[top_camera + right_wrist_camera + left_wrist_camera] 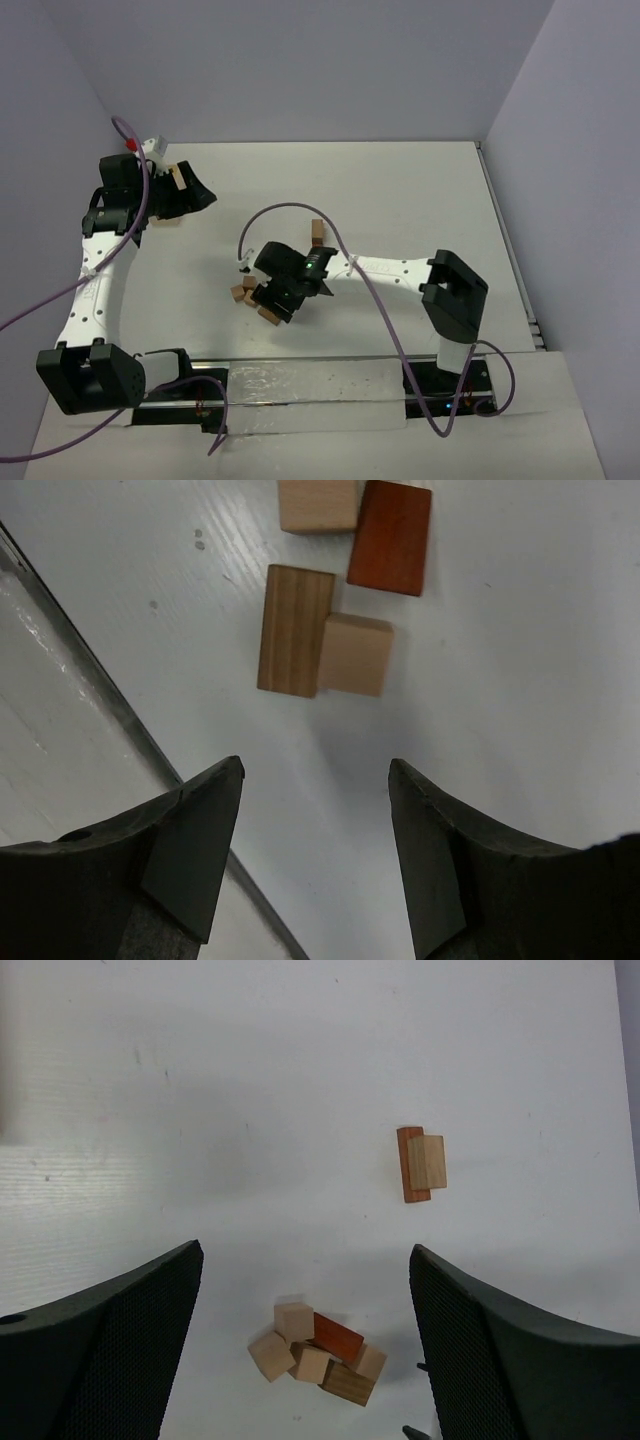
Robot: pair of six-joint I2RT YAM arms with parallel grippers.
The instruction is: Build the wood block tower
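The right gripper (315,765) hangs part-open and empty just by the loose wood blocks (296,630) (likely choosing one for the tower (421,1164)), while the left gripper (305,1248), wide and empty, holds clear.

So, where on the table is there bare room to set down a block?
Bare: the far right table, between the two-block stack and the right wall, beyond the right arm. Crowded: the loose block pile at the right gripper.

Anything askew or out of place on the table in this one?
Apart from the loose pile, the tan block sits shifted sideways against the reddish block, and their edges are not flush. Nothing looks damaged.
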